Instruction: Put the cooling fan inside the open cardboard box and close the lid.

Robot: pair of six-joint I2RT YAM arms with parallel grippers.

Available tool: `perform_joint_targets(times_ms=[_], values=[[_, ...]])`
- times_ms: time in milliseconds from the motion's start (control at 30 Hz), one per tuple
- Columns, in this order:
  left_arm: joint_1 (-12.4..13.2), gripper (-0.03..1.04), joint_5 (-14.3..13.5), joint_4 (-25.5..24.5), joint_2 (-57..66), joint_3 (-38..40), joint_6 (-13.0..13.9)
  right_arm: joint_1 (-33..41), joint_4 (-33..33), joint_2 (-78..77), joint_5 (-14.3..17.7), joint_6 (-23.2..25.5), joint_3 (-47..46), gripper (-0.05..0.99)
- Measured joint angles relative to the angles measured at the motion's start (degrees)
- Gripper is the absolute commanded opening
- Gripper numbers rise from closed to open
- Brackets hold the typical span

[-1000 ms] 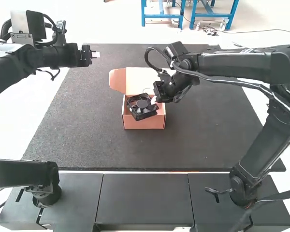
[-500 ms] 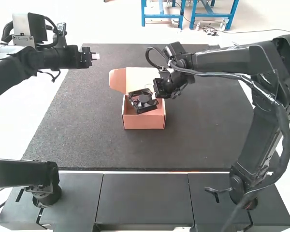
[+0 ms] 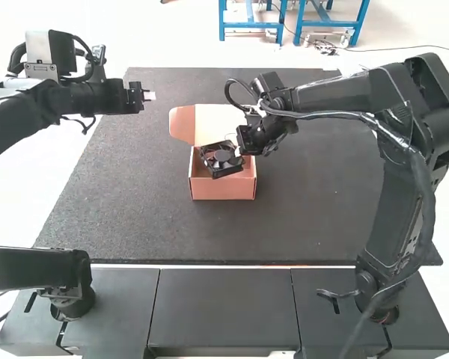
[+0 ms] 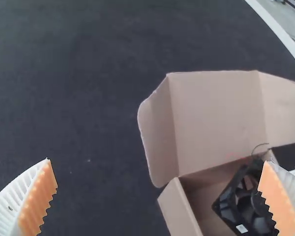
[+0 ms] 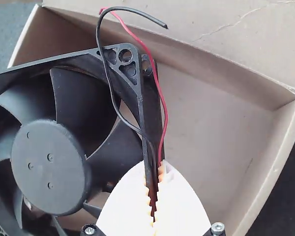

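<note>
Half into box (image 3: 223,187), fan (image 3: 219,159) hangs tilted, clamped at its rim by right hand (image 3: 242,152); left hand (image 3: 140,97), spread wide, sits by table's (image 3: 322,209) far-left corner, farther from open lid (image 3: 209,122).

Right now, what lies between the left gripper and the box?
Bare mat, seen in the high view, all the way from the left gripper to the box.

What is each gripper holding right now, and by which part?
The right gripper grips the cooling fan by one edge of its black frame, tilted in the open cardboard box. The left gripper is open and holds nothing.
</note>
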Motion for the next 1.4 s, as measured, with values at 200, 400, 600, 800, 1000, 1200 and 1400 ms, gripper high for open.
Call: perform_joint_targets(times_ms=[200,400,600,800,1000,1200,1400], values=[[-0.02,0.97,0.0,0.22,0.0,-0.81,0.2,0.0,1.11,0.48,0.0,-0.11,0.0,-0.02],[0.0,0.97,0.0,0.7,-0.02,-0.96,0.42,-0.02,1.73,1.03,0.0,-0.11,0.26,-0.02],[0.0,0.97,0.02,0.81,-0.02,-0.94,0.59,0.0,2.08,3.39,0.04,-0.09,0.85,-0.02],[0.0,0.97,0.02,0.87,0.0,-1.01,0.63,-0.02,2.4,3.5,0.42,-0.13,0.85,-0.02],[0.0,0.97,0.02,0.87,0.0,-1.01,0.66,-0.79,3.65,3.5,0.55,-0.13,0.85,-0.02],[0.0,0.97,0.0,1.09,-0.02,-1.44,0.66,-2.32,4.39,3.52,1.11,-0.13,0.85,-0.02],[0.0,0.97,0.02,1.05,-0.02,-2.56,0.66,-2.29,4.44,3.5,1.29,-0.13,0.85,0.11]])
